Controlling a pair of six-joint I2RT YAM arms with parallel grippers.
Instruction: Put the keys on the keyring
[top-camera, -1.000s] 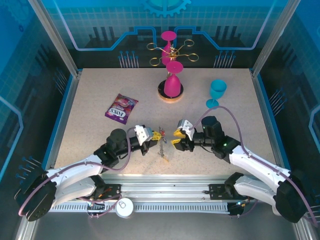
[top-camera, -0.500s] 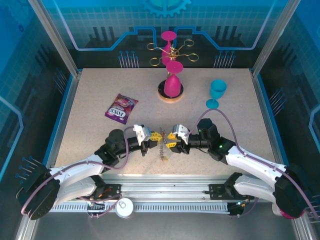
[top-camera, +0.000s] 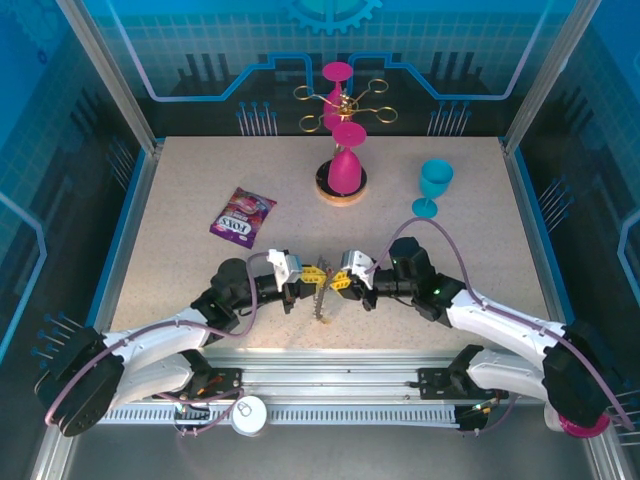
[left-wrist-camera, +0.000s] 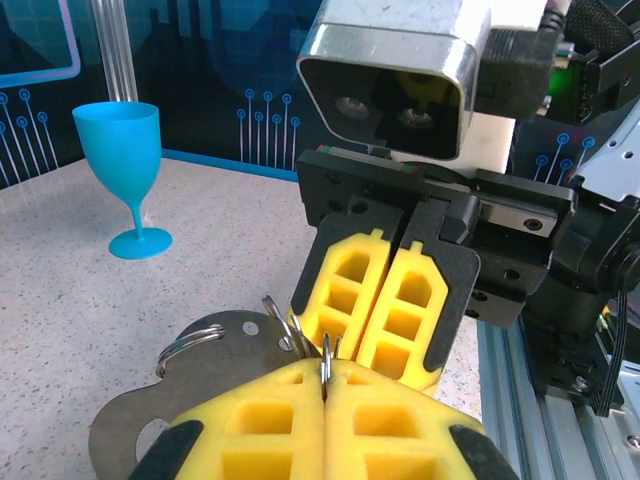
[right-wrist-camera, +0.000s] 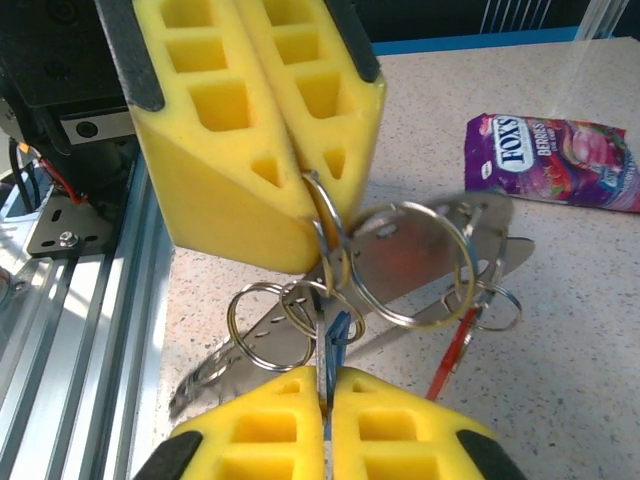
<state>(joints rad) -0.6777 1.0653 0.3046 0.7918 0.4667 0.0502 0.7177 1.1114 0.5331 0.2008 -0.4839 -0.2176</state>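
Right gripper (top-camera: 334, 284) has come in leftward since the earlier frame and is now tip to tip with the left gripper (top-camera: 315, 276), above the near-centre of the speckled beige table (top-camera: 200, 200). Its jaws stood apart then and are now pressed flat together. Left arm: no visible shift.

Both grippers carry yellow foam pads, blocky, with rectangular cut-outs.

Left gripper: pads closed tight, pinching a thin wire split ring (right-wrist-camera: 322, 215) at the very tip.

Keyring (right-wrist-camera: 485, 225): a flat, dull silver metal plate with rounded ends. Several shiny wire rings of different sizes are looped on it. It hangs from that pinched ring between the two grippers, tilted.

Right gripper: closed on the blue-tagged key (right-wrist-camera: 336, 330), which is seen edge-on as a thin blue sliver running into the seam between the pads.

Red-tagged key (right-wrist-camera: 452, 355) dangles free from a ring on the far side of the plate. No finger touches it.

Top view: whether the lower end of the bundle touches the table, cannot tell.

Glossy purple snack packet (top-camera: 242, 216) lies flat, well apart to the left. Blue plastic goblet (top-camera: 434, 185) stands upright at back right.
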